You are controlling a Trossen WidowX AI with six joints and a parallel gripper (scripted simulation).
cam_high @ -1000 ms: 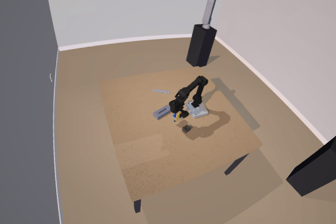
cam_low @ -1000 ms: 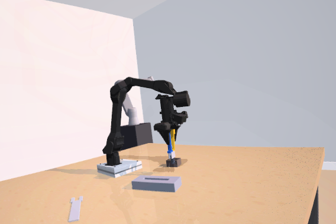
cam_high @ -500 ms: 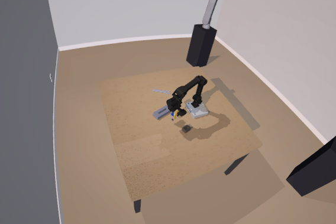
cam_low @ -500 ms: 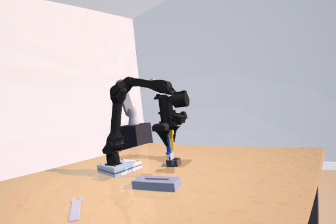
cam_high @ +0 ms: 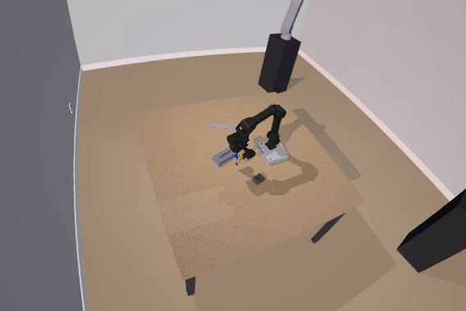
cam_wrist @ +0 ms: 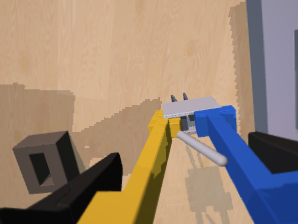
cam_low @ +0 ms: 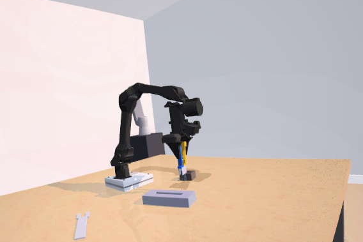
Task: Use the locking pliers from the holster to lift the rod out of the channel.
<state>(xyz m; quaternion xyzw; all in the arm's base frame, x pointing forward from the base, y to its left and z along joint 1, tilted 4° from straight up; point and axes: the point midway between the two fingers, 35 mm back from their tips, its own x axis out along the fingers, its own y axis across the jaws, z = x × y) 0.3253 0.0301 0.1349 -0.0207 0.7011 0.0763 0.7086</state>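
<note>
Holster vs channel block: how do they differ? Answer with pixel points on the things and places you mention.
1. Colour: the holster (cam_high: pixel 258 179) (cam_low: pixel 192 176) (cam_wrist: pixel 22 159) is dark brown; the channel block (cam_high: pixel 219 161) (cam_low: pixel 169 201) (cam_wrist: pixel 277 60) is pale grey-violet.
2. Shape: the holster is small and compact; the channel block is long and low.
3. Opening: the holster's is short; the channel block's is a long, narrow slot.
Shared: both sit on the table (cam_high: pixel 283 208) (cam_low: pixel 255 200), opening upward.
</note>
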